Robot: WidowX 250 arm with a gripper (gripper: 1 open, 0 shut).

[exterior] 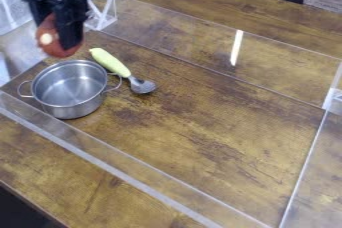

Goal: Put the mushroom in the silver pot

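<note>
The mushroom (55, 35), a reddish-brown cap with a pale patch, hangs in the air just above the far rim of the silver pot (71, 86). My black gripper (58, 32) comes down from the top left and is shut on the mushroom. The silver pot stands on the wooden table at the left, shiny, round and low-walled, with nothing visible inside it. The gripper's fingertips are blurred and partly hidden behind the mushroom.
A metal spoon with a yellow-green handle (114, 64) lies just right of the pot, its bowl (142, 86) pointing toward the table's middle. A clear stand (99, 12) sits at the back left. Clear acrylic walls (238, 50) border the wooden table.
</note>
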